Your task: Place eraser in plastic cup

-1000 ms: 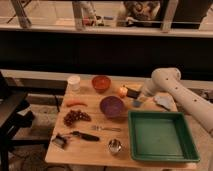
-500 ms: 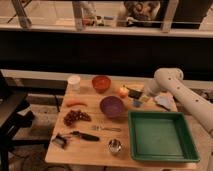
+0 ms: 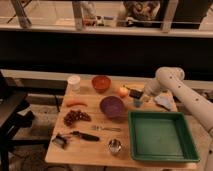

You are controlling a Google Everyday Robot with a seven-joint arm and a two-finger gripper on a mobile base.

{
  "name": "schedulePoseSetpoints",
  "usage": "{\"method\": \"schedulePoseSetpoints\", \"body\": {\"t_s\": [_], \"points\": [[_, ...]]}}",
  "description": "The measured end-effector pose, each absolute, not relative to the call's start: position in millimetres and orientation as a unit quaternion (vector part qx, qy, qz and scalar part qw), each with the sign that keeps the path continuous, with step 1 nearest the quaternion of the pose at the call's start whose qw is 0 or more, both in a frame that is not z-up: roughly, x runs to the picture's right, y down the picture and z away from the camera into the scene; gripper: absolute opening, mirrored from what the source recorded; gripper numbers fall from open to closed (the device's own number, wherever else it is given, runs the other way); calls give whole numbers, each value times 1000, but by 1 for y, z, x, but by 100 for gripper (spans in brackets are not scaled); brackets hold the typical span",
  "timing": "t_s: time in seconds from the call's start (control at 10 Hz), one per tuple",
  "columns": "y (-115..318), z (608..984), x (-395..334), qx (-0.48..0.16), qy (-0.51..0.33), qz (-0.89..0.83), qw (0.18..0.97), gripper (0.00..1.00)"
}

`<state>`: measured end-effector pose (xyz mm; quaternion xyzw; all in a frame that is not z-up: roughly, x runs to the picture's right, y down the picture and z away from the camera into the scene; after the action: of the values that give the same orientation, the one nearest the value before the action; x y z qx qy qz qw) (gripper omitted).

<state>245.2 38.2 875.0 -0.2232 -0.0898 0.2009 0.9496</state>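
the gripper [image 3: 139, 95] hangs at the far right side of the wooden table [image 3: 90, 150], clenched on the eraser [image 3: 134, 92], a small dark block at its tip. the eraser sits just above the pale blue plastic cup [image 3: 137, 103], beside an orange fruit [image 3: 123, 91]. the purple bowl [image 3: 113, 106] lies left of the cup, and the green tray [image 3: 160, 135] is nearer the front.

End effector [image 3: 142, 96] low over right rear of bench [image 3: 90, 150], just above pale blue plastic cup [image 3: 137, 103]. Dark eraser [image 3: 134, 92] at its tip, beside yellow-orange fruit [image 3: 123, 91]. Purple bowl [image 3: 113, 106] left of cup, green tray [image 3: 160, 136] in front. White cup [image 3: 73, 82] and red bowl [image 3: 101, 83] at back. Carrot [image 3: 76, 103], grapes [image 3: 76, 117], fork [image 3: 106, 128], metal cup [image 3: 115, 146] nearer.
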Motion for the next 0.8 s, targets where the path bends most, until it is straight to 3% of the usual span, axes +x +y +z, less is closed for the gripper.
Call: {"method": "schedulePoseSetpoints", "body": {"t_s": [0.2,0.8], "points": [[36,875,245,-223,-89,199,950,14],[31,879,237,-222,-82,198,951,75]]}}
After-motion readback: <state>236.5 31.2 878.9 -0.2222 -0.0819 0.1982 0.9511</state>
